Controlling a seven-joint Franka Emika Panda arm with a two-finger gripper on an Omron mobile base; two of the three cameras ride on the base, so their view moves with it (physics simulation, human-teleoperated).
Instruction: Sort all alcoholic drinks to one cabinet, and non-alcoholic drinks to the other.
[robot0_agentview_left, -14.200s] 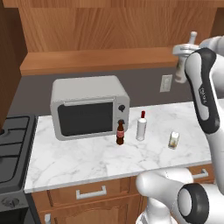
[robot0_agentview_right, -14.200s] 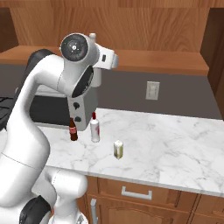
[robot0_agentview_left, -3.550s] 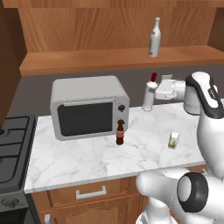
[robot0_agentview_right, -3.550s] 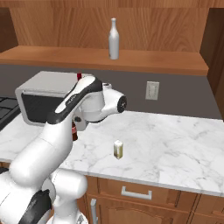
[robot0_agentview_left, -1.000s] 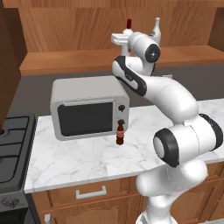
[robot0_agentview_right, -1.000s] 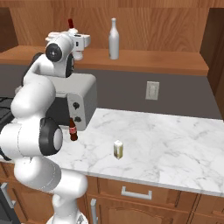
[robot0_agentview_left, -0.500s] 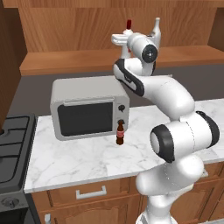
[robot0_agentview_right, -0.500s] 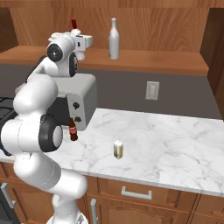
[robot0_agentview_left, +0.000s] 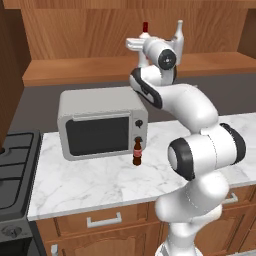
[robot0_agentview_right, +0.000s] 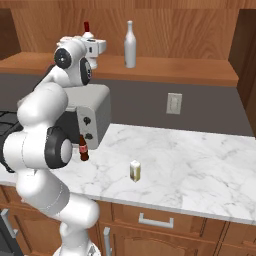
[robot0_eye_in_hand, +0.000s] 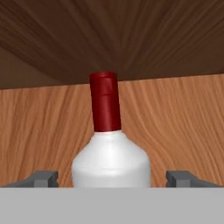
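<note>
I am looking along the two-finger gripper (robot0_eye_in_hand: 112, 178) at the white bottle with the red cap (robot0_eye_in_hand: 109, 144), which is standing upright between the two dark fingertips (robot0_eye_in_hand: 43, 178) in the lower centre of the hand view, its long axis vertical and cap pointing up; the jaws are standing spread wide, with a gap showing on each side of the bottle, so it is released. I am seeing it on the open wooden cabinet shelf (robot0_agentview_right: 165, 67) in the upper part of both base views, with the plain pale grey-white long-necked bottle (robot0_agentview_right: 130, 45) also upright there, well apart. The small dark-brown cola bottle (robot0_agentview_left: 137, 152) is standing just in front of the grey microwave (robot0_agentview_left: 97, 122), and the short pale cream carton (robot0_agentview_right: 135, 171) is sitting on the white marble counter (robot0_agentview_right: 190, 160).
</note>
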